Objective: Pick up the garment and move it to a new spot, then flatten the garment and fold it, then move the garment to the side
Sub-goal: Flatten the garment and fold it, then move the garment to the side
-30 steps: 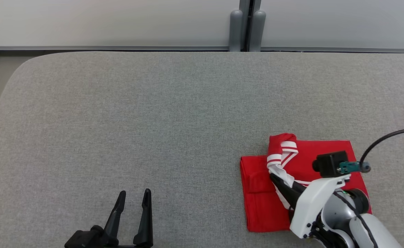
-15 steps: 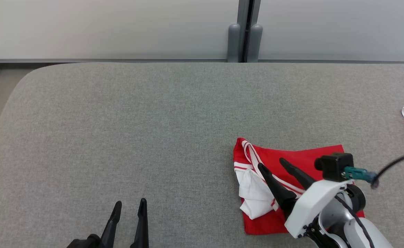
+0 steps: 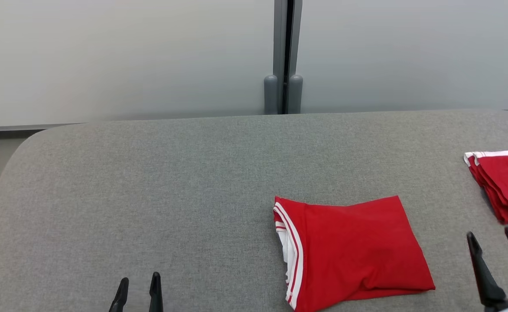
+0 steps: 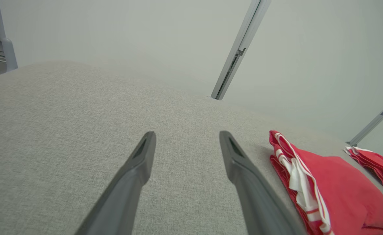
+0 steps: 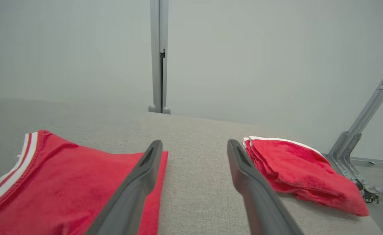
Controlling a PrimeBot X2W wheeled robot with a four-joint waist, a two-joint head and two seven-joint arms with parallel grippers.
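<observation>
Grey cloth-covered table [image 3: 150, 182] takes up the lower two thirds of the head view, with pale wall panels behind and a grey post [image 3: 283, 56] at top centre. The garment [image 3: 353, 247], red with white-striped trim, lies folded into a rough rectangle at lower right of centre. It is flat on the table, with the trimmed edge facing frame left and white lining showing at that edge. Left gripper [image 3: 139, 281] is at the bottom edge, left of centre, with only the fingertips in frame. It is well apart from the garment; jaws spread, nothing between them. The left wrist view confirms this: bare cloth shows between the two fingers, and the garment [image 4: 335, 186] is off to the lower right. Right gripper [image 3: 490, 236] is at lower right, near the garment's right edge but clear of it; jaws wide, holding nothing. In the right wrist view the garment [image 5: 64, 182] sits at lower left. A stack of folded red garments [image 5: 292, 169] sits at right, near the table's edge, with bare table between the two.
</observation>
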